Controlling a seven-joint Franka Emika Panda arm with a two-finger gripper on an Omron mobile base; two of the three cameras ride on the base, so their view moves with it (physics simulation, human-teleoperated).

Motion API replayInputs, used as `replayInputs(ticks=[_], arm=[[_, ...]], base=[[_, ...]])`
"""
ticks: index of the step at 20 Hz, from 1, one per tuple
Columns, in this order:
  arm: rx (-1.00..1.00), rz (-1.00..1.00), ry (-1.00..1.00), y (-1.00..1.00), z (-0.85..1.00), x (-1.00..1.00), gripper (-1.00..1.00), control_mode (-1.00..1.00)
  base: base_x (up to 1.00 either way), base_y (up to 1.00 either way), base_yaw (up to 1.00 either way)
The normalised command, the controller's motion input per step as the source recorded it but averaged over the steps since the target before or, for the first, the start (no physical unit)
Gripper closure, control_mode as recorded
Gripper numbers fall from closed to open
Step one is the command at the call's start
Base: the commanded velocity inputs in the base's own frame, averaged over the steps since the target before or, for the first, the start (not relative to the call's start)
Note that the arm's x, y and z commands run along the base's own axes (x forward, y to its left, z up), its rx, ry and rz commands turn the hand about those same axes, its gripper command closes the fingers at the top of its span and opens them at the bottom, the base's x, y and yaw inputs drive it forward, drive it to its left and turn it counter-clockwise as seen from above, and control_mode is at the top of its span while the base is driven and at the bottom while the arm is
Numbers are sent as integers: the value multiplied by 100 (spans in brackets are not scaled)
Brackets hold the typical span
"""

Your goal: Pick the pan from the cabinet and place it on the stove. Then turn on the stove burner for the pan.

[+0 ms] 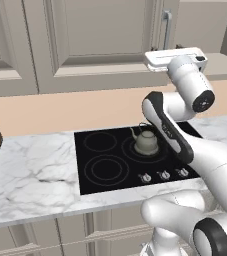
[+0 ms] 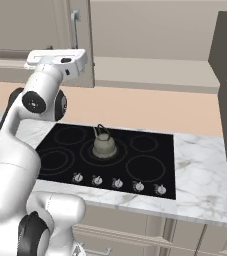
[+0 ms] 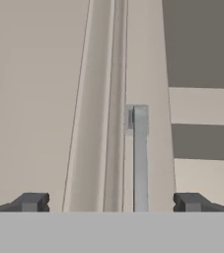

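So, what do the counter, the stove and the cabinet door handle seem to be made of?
The counter looks like polished marble: white with grey veins. The stove looks like black glass: flat and dark, with thin grey rings drawn on it. The cabinet door handle seems brushed metal, a plain grey bar, though painted plastic cannot be ruled out.

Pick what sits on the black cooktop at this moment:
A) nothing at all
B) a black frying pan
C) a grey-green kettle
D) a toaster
C: a grey-green kettle stands on a ring of the stove, while the open claw is up facing the cabinet door's bar handle.
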Motion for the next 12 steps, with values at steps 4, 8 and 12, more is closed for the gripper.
replayInputs(ticks=[4, 8, 12], arm=[[0, 0, 0, -12, 0, 34, -100, -100], [0, 0, 0, -9, 0, 38, -100, -100], [0, 0, 0, -2, 0, 40, -100, -100]], base=[[0, 0, 0], [0, 0, 0], [0, 0, 0]])
